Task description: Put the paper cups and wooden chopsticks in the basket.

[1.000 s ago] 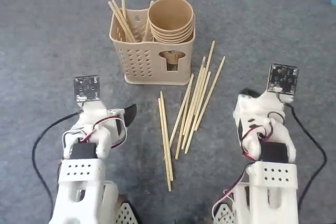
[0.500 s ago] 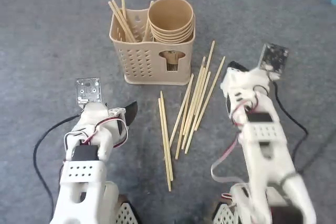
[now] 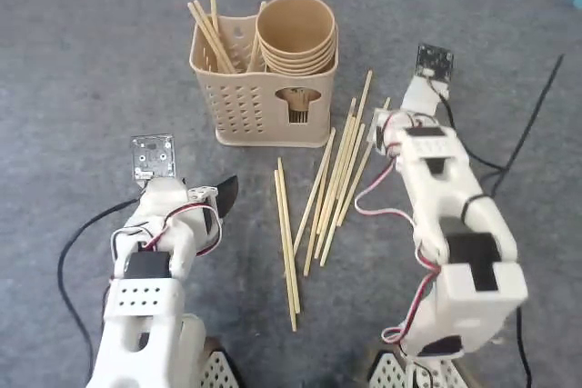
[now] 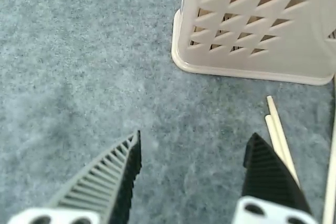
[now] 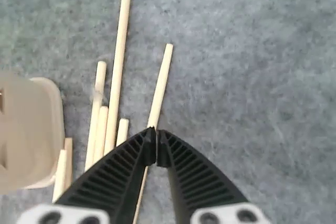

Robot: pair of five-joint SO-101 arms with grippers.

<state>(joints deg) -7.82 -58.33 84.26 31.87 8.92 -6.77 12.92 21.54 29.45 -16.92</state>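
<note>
Grey desk [image 3: 91, 61], chopsticks [image 3: 332, 188] loose beside basket [image 3: 245, 102]: right end effector [image 5: 156, 140] closed, seemingly empty, over outermost stick [image 5: 161, 77]; left end effector [image 4: 195, 137] agape; open, straddle, pinch.

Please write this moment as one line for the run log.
left gripper: open, near basket | right gripper: shut, over loose chopsticks | cups: stacked in basket | task: loose chopsticks not yet in basket
</note>
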